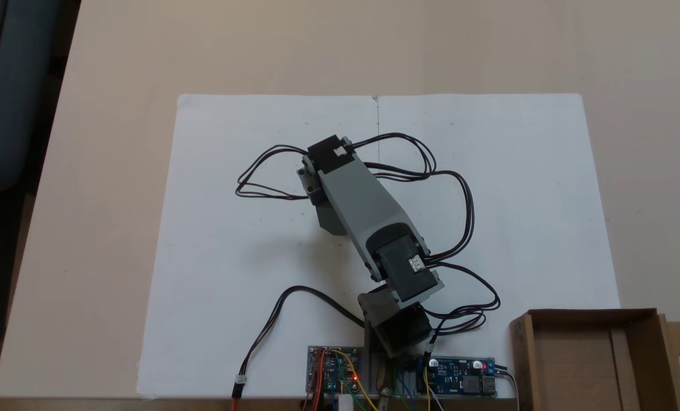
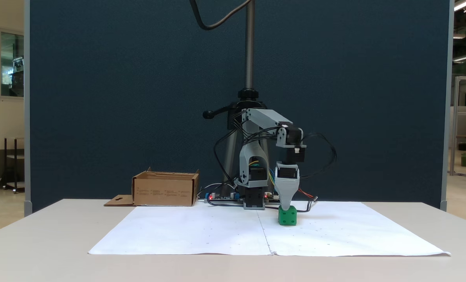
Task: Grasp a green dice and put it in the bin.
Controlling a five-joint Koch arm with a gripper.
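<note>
From the high fixed view I can't find the green dice: the arm [image 1: 362,211] leans out over the white paper [image 1: 231,257] and its grey links cover the spot beneath the wrist. The box [image 1: 591,354] sits at the lower right corner there, cut off by the bottom edge, its flap with the cutout running out at the right. The circuit boards [image 1: 402,377] at the arm's base are wholly in view.

In the fixed view level with the table, the green dice [image 2: 287,216] sits on the white paper [image 2: 217,231], just right of the centre crease and well apart from the box [image 2: 165,189], which stands at the back left with its flap lying flat on the table [image 2: 41,243]. The dice is a cube, so it has no long axis to speak of; it sits flat, one face toward this camera and slightly turned. The pips are too small for me to count.

The gripper [image 2: 287,203] points straight down, its pale grey tip narrowing to the top of the dice and meeting it, or very nearly. I see one tapering finger from this side, the other probably lined up behind it, so I cannot tell how wide the jaws stand or whether they have hold of the dice
</note>
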